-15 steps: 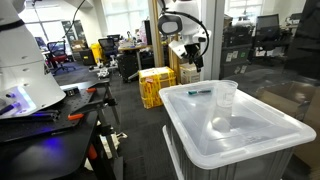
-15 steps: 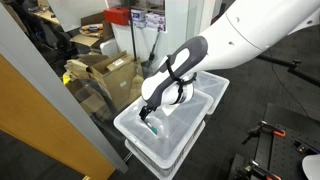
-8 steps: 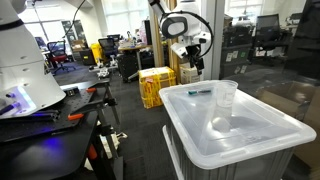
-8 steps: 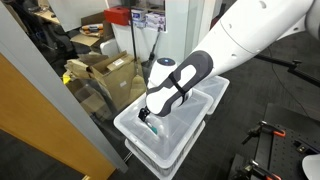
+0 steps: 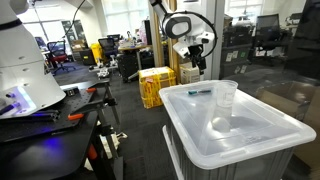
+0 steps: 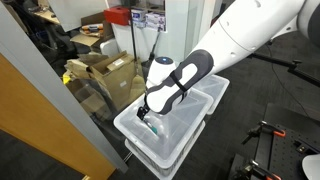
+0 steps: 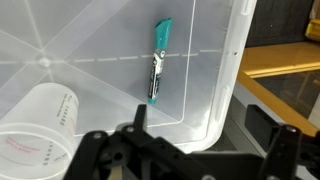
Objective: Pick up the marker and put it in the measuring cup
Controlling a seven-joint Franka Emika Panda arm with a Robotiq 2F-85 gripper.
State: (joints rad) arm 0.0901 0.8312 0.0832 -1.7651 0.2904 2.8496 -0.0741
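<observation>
The marker (image 7: 158, 62), a thin dark stick with a teal cap, lies flat on the lid of the translucent white bin (image 7: 100, 40), near its corner. It also shows in both exterior views (image 5: 200, 92) (image 6: 153, 126). The clear measuring cup (image 7: 40, 125) stands upright on the lid beside the marker and is visible in an exterior view (image 5: 227, 97). My gripper (image 7: 212, 132) is open and empty. It hangs above the bin's edge, a little off from the marker, as both exterior views show (image 5: 196, 64) (image 6: 149, 112).
The bin (image 5: 250, 140) is stacked on another bin (image 6: 160, 160). Yellow crates (image 5: 155, 85) stand behind it. Cardboard boxes (image 6: 105, 75) sit beyond a glass partition. A dark workbench with tools (image 5: 50, 115) is off to the side.
The arm has shifted and turned slightly above the bin's marker end. The marker and the cup have not moved. The gripper stays open.
</observation>
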